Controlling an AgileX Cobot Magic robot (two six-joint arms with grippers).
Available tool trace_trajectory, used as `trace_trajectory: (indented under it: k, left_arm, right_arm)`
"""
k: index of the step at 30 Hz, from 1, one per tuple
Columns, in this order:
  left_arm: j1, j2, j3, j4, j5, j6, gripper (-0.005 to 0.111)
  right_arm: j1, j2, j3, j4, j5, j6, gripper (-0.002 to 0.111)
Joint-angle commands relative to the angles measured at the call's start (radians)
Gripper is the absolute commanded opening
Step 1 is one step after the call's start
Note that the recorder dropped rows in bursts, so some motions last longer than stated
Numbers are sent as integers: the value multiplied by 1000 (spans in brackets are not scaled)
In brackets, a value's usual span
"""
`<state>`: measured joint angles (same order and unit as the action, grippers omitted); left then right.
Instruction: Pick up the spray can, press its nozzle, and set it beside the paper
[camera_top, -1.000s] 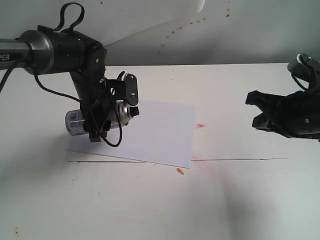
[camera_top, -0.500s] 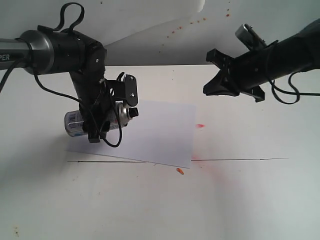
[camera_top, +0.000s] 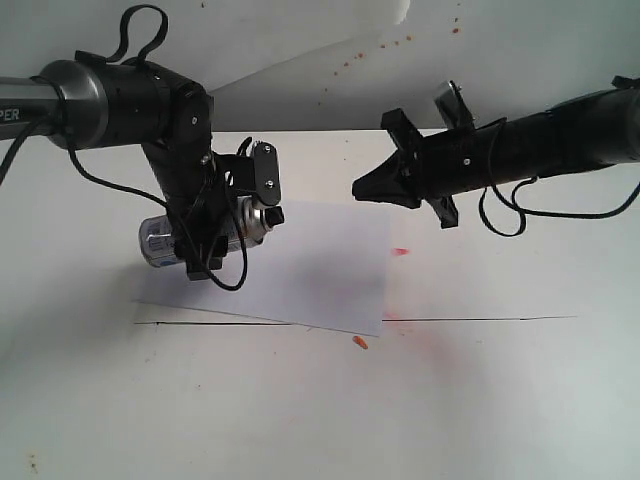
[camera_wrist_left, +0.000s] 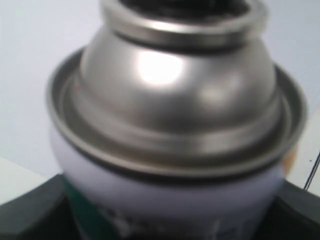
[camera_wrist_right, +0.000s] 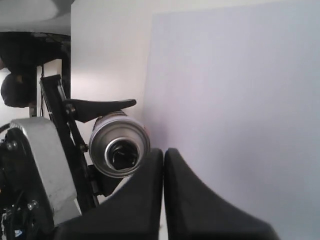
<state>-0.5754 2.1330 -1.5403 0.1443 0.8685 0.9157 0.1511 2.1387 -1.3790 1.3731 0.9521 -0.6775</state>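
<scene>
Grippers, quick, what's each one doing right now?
Left gripper: closed on the can.
Right gripper: closed, holding nothing.

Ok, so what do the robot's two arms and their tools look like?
Both are mostly black. The left arm has a silver-grey tube with white lettering, rounded joints and looping black cables. The left tool is flat-sided and black. The right arm is slimmer, with a trailing cable; the right tool tapers to a black point.

Left wrist view: blurred spray can (camera_wrist_left: 170, 125), nozzle (camera_wrist_left: 182, 6) cut off.
</scene>
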Motion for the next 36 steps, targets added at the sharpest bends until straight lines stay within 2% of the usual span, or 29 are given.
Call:
trace_trajectory:
  k: [1, 7, 16, 28, 36]
  left_arm:
    - [-6, -11, -12, -15, -34, -3, 0]
    - [-6, -11, -12, -15, -33, -20, 0]
    - [-6, -11, -12, -15, -8, -25, 0]
    - [-6, -11, -12, -33, -5, -24, 0]
    - [-6, -11, -12, -33, -22, -22, 0]
  right_arm:
    - [52, -2, -7, 17, -27, -26, 1]
    - [119, -2, -7, 28, -69, -29, 1]
    - [127, 7, -7, 67, -95, -33, 1]
    - [165, 68, -7, 220, -68, -112, 1]
    - [184, 68, -7, 223, -74, -112, 1]
